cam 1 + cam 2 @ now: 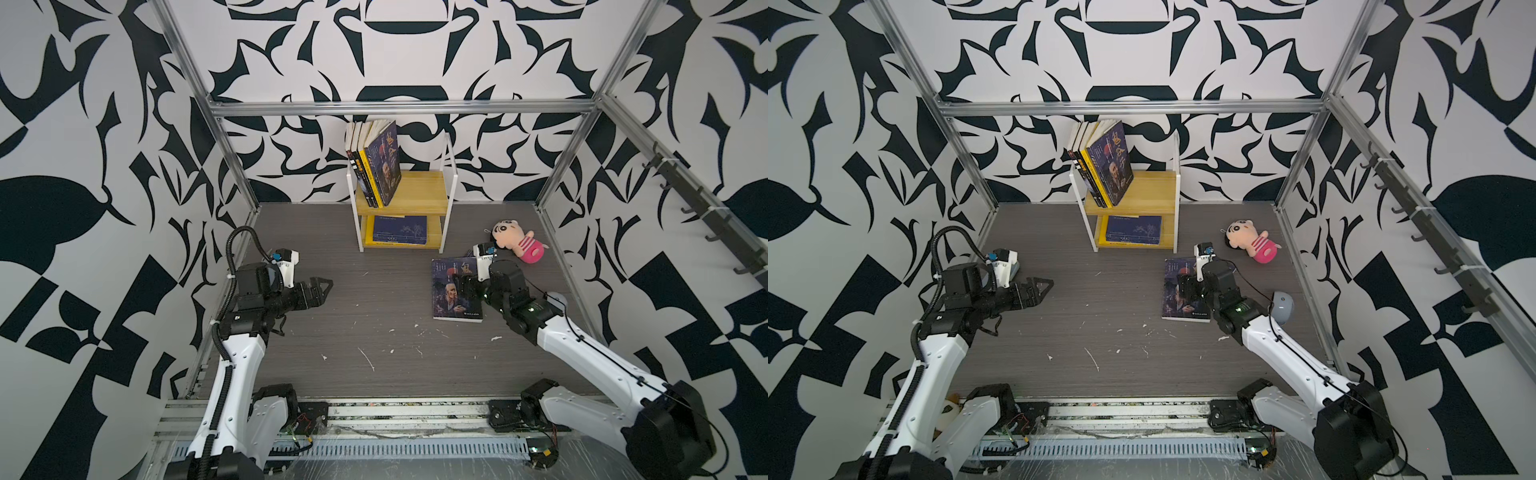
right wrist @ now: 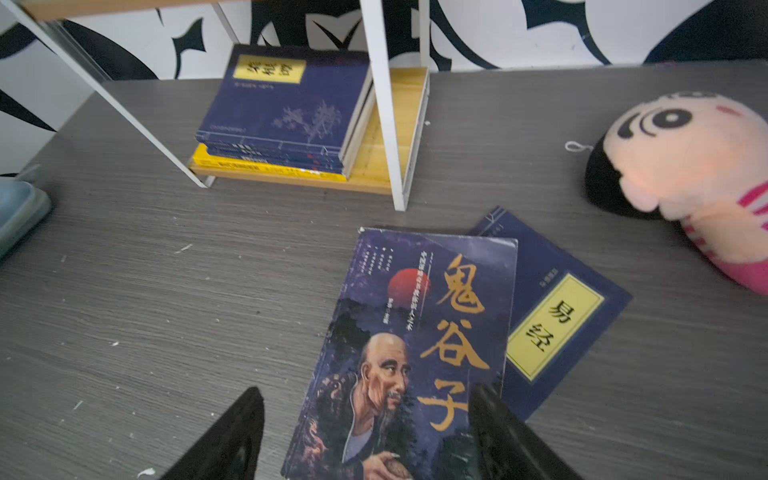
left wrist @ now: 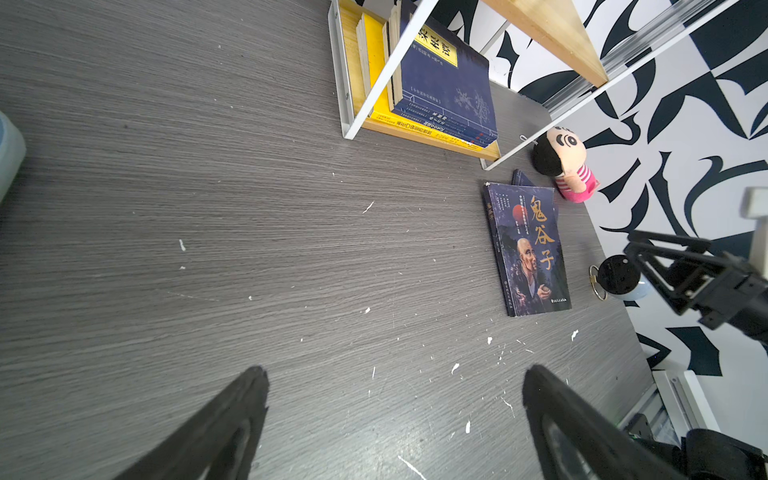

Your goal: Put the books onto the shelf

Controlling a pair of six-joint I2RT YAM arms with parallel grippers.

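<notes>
The shelf (image 1: pixel 419 187) (image 1: pixel 1150 187) stands at the back middle. Several books (image 1: pixel 380 166) (image 1: pixel 1108 166) lean upright on its top board, and a flat stack (image 1: pixel 399 230) (image 1: pixel 1133 230) (image 3: pixel 449 83) (image 2: pixel 286 104) fills the lower one. An old-man portrait book (image 1: pixel 451 291) (image 1: pixel 1173 299) (image 3: pixel 530 253) (image 2: pixel 399 332) lies flat on the table, overlapping a navy book with a yellow label (image 2: pixel 557 316) (image 3: pixel 521 176). My right gripper (image 1: pixel 463 282) (image 1: pixel 1185 282) (image 2: pixel 365 392) is open well above the portrait book. My left gripper (image 1: pixel 326 291) (image 1: pixel 1048 286) (image 3: pixel 397 374) hovers open and empty at the left.
A pink-striped plush doll (image 1: pixel 517 241) (image 1: pixel 1252 241) (image 3: pixel 565 166) (image 2: pixel 685 166) lies to the right of the shelf, behind the two books. A small round grey object (image 1: pixel 1282 306) (image 3: pixel 619 276) sits by the right arm. Metal frame rails bound the table.
</notes>
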